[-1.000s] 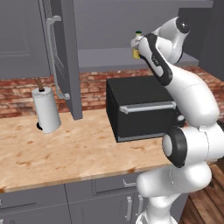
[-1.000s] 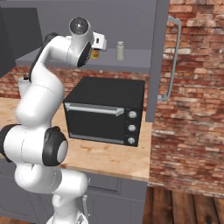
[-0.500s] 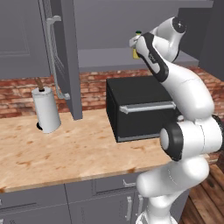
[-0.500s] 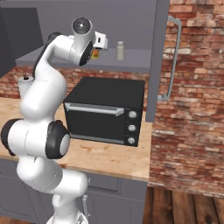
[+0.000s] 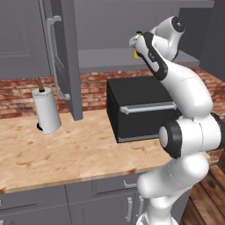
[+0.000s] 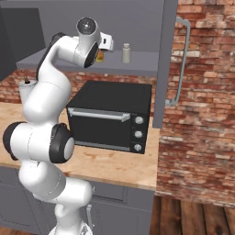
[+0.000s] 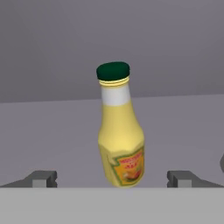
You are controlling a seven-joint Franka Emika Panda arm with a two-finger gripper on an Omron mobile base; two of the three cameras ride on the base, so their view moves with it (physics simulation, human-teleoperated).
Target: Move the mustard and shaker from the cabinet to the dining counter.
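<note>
The mustard [image 7: 120, 135], a slim yellow bottle with a dark green cap, stands upright on the shelf of the open grey cabinet [image 6: 142, 64]. My gripper [image 7: 111, 179] is open, raised to shelf height, with one fingertip [image 7: 41, 178] to each side of the bottle's base and not touching it. From the right base view the mustard [image 6: 99, 56] is partly hidden behind my hand. The grey shaker [image 6: 125, 53] stands on the same shelf a short way to the bottle's right. In the left base view the mustard [image 5: 137, 52] peeks out beside my wrist. The dining counter is out of view.
A black oven [image 5: 140, 110] sits on the wood counter [image 5: 66, 154] under the shelf. The open cabinet doors [image 5: 63, 57] [image 6: 166, 55] hang on both sides of my arm. A paper towel roll [image 5: 46, 110] stands at the left. A brick wall [image 6: 202, 114] closes the right.
My hand has eased a little closer to the mustard on the shelf. The jaws have stayed open and the bottle and shaker have not moved.
</note>
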